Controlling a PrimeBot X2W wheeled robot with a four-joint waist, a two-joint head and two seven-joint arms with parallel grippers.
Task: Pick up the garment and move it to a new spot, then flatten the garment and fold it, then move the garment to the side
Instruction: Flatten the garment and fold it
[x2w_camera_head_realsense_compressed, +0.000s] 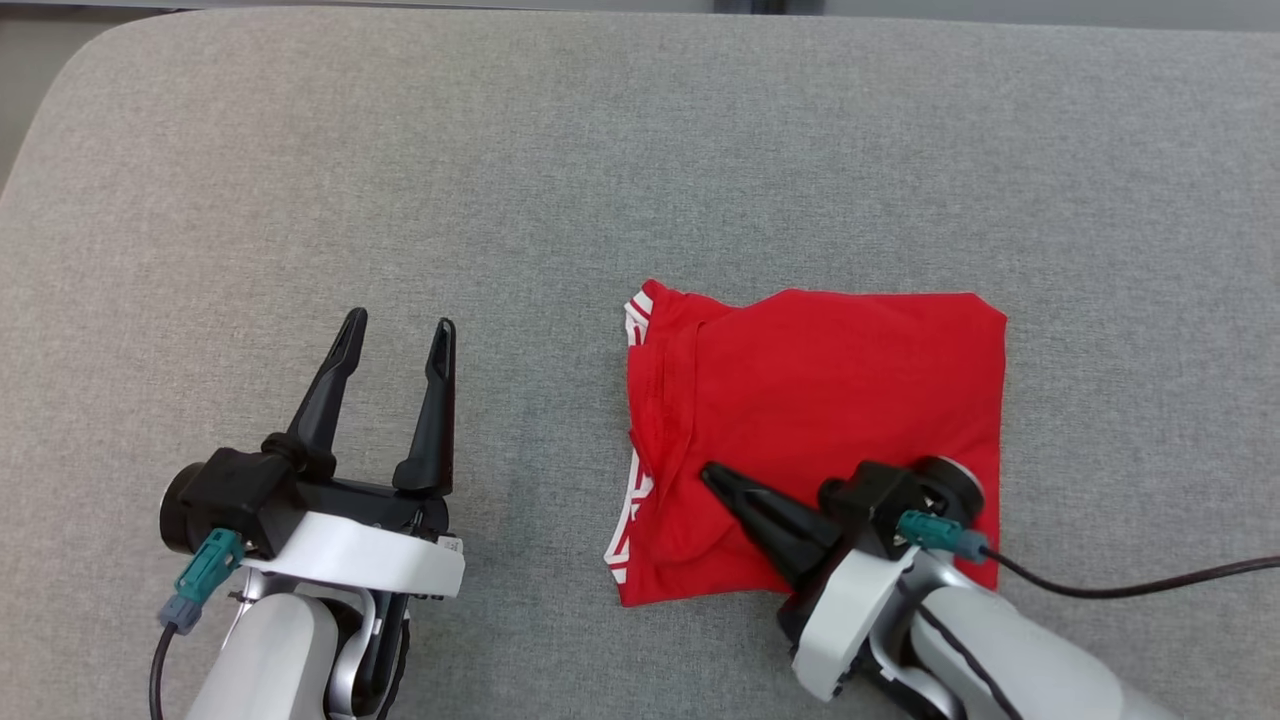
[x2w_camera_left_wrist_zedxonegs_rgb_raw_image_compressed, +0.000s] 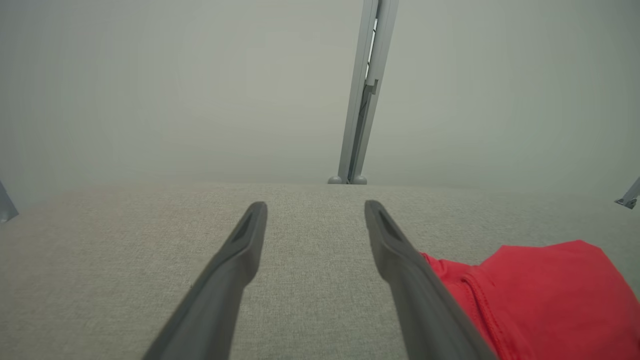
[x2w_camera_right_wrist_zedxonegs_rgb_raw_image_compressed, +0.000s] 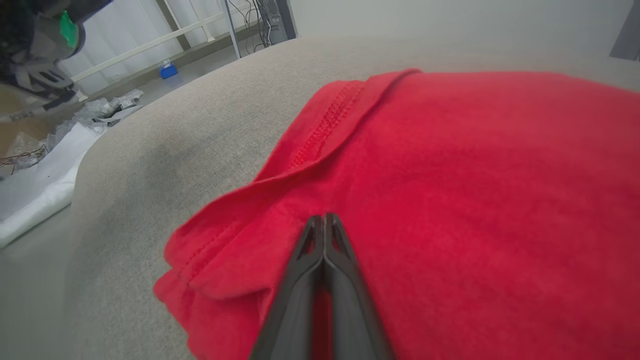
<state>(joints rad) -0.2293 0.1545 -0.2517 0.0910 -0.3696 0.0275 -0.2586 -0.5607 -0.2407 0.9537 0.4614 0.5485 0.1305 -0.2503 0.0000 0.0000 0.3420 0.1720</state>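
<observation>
**One step left — shifting the fold aside**

Right gripper (x2w_camera_head_realsense_compressed: 712, 474) has its fingers pressed together, tips down on the folded red jersey garment (x2w_camera_head_realsense_compressed: 840, 400), which lies right of centre. Left gripper (x2w_camera_head_realsense_compressed: 399, 322) is spread wide, empty, hovering beside it. Folding looks done; the move aside likely comes next, and it needs a hold that keeps the layers stacked. Grey woven tabletop (x2w_camera_head_realsense_compressed: 300, 150) — a pale metal post (x2w_camera_left_wrist_zedxonegs_rgb_raw_image_compressed: 365, 90) beyond.

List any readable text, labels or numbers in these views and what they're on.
Nothing readable.
The red garment: white stripes at one edge, no print or label showing.
The white sticker behind the left gripper: too small to read.
The blue box in the background: too blurred to read.
</observation>
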